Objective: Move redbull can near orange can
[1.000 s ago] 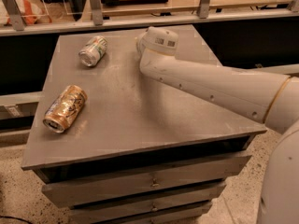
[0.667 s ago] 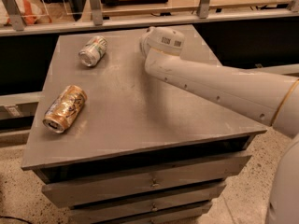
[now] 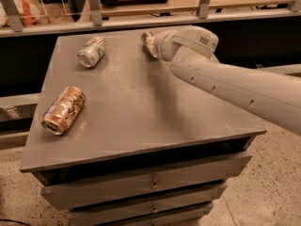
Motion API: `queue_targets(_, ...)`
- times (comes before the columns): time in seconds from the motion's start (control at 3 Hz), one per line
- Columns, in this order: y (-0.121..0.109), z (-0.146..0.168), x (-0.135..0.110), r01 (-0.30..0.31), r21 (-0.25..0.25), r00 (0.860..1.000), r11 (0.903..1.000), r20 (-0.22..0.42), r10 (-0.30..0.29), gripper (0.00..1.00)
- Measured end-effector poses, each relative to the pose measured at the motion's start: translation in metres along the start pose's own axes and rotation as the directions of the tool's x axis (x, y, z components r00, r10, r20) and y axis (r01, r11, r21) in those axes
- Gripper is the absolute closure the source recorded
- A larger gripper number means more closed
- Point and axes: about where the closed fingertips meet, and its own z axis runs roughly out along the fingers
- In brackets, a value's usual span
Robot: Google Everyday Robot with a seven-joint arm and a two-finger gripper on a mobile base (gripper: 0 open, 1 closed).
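Grey cabinet top point(image 3: 141, 107), three cans expected, two plainly visible. The orange can point(image 3: 64, 110) lies on its side near the front-left edge, long axis running front-left to back-right, silver end facing the front. The silver-white can with green markings point(image 3: 92, 51) also lies on its side, near the back-left, well apart from the orange can.

The white arm point(image 3: 225, 81) reaches in from the right, and the gripper point(image 3: 151, 44) sits low at the back edge of the top, about mid-width. Released or clenched: cannot tell, since the wrist housing covers it.

The redbull can does not show as a separate thing. The pale silvery shape at the arm's tip may be the can or part of the gripper, cannot tell which. My judgement is that the can is at or in the gripper, at the back of the top.

Key relation: the orange can lies front-left of the gripper, diagonally across the top and well apart. The green-marked can sits left of the gripper, off that diagonal, so the path looks free. The move likely needs a sweep toward the front-left, stopping just beside the orange can without knocking it, because it could roll.

Containers: the drawers point(image 3: 141, 185) below the top are closed and their contents are hidden.
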Motion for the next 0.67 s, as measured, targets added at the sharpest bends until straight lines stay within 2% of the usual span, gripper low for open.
queue_targets(0.33, 0.019, -0.024, 0.008, 0.053, -0.114, 0.998, 0.9921, 0.030, -0.050, 1.00)
queue_targets(0.67, 0.066, -0.041, 0.032, 0.064, -0.243, 0.998, 0.9680, 0.043, -0.055, 1.00)
